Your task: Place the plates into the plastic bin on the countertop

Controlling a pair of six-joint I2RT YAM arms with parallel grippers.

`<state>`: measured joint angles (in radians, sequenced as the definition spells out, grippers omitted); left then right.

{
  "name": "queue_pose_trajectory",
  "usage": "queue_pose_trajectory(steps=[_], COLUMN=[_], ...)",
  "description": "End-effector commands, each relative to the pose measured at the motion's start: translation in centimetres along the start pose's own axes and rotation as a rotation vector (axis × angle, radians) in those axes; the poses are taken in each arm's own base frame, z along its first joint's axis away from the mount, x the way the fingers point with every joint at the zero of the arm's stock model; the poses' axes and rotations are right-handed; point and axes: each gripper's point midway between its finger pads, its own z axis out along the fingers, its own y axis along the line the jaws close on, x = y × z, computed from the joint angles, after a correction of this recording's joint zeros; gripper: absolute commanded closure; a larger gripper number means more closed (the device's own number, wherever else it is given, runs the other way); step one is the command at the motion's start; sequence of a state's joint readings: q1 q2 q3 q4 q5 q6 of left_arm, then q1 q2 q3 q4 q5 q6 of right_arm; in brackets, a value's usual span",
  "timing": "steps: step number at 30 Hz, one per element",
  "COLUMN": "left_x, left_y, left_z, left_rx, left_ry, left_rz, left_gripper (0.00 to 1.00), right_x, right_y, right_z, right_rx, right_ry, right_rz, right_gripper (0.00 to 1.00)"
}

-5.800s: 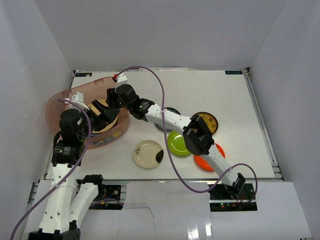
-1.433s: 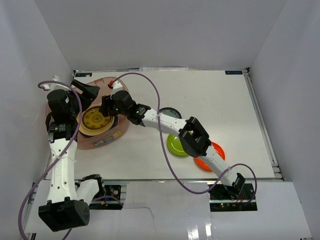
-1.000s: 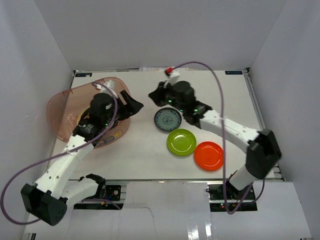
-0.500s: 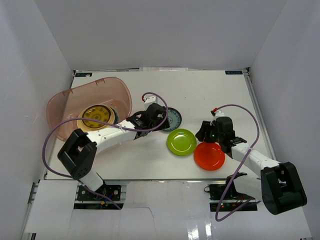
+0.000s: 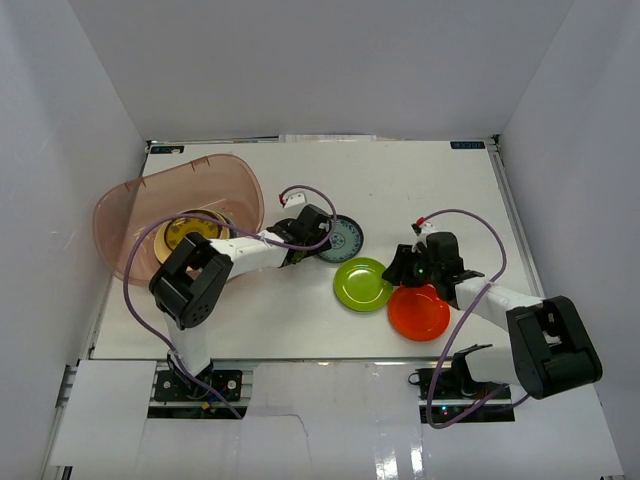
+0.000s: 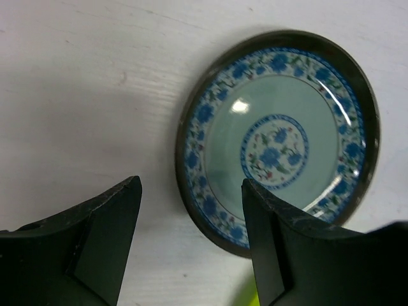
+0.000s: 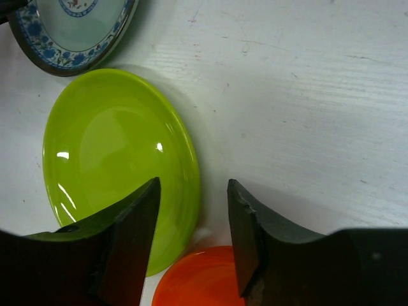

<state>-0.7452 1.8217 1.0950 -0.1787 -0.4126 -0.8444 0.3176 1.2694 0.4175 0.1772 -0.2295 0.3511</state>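
Observation:
Three plates lie on the white countertop (image 5: 440, 190): a blue-patterned plate (image 5: 341, 238) (image 6: 277, 137), a green plate (image 5: 362, 284) (image 7: 115, 162) and an orange plate (image 5: 420, 312) (image 7: 197, 277). My left gripper (image 5: 315, 240) (image 6: 191, 210) is open, its jaws straddling the patterned plate's near-left rim. My right gripper (image 5: 398, 275) (image 7: 191, 210) is open, its jaws either side of the green plate's right rim, just above the orange plate. The pinkish plastic bin (image 5: 130, 205) stands at the left and holds a yellow plate (image 5: 190, 232) with others under it.
The countertop's metal edging (image 5: 525, 250) runs along the right side. White walls close in the left, back and right. The left arm's purple cable (image 5: 130, 290) loops over the bin's near side.
Both arms left the bin and came down to the table. The left gripper has closed in on the patterned plate's rim; the right gripper has shifted left onto the green plate's rim.

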Motion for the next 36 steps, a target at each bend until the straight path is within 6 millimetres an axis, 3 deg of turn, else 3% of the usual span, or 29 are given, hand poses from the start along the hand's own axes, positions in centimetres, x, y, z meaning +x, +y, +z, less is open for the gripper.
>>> queue_pose_trajectory(steps=[1, 7, 12, 15, 22, 25, 28, 29, 33, 36], left_x=[-2.4, -1.7, -1.7, -1.7, -2.4, -4.0, -6.8, -7.5, -12.9, -17.1], left_y=[-1.3, -0.1, 0.6, 1.0, 0.5, -0.7, -2.7, -3.4, -5.8, -5.2], left_z=[0.6, 2.0, 2.5, 2.8, 2.3, 0.3, -3.1, -4.2, -10.3, -13.7], left_rx=[0.033, -0.002, -0.004, -0.007, 0.019, 0.079, 0.183, 0.217, 0.338, 0.332], left_ry=[-0.049, -0.048, -0.061, -0.070, -0.084, -0.108, -0.154, -0.164, -0.268, -0.366], left_rz=[-0.048, -0.046, -0.057, -0.064, -0.080, -0.087, -0.109, -0.113, -0.141, -0.129], left_gripper=[0.26, 0.40, 0.49, 0.54, 0.98, 1.00, 1.00, 1.00, 1.00, 1.00], right_x=[-0.6, -0.2, -1.5, -3.0, -7.2, -8.2, -9.7, -11.6, -14.6, -16.0], right_y=[1.7, 1.7, 2.9, 4.1, 6.1, 6.9, 9.3, 10.7, 12.8, 13.6], right_z=[0.6, 1.0, 0.3, -0.9, -5.1, -7.2, -10.8, -13.4, -19.1, -21.6], right_rx=[-0.090, -0.097, -0.145, -0.181, -0.190, -0.187, -0.241, -0.266, -0.267, -0.266], right_ry=[-0.008, 0.004, -0.053, -0.106, -0.260, -0.285, -0.322, -0.401, -0.524, -0.596], right_rz=[-0.009, 0.025, 0.033, 0.023, -0.009, -0.023, -0.060, -0.088, -0.142, -0.155], right_gripper=[0.50, 0.76, 0.92, 0.92, 0.92, 0.92, 0.92, 0.92, 0.92, 0.92])
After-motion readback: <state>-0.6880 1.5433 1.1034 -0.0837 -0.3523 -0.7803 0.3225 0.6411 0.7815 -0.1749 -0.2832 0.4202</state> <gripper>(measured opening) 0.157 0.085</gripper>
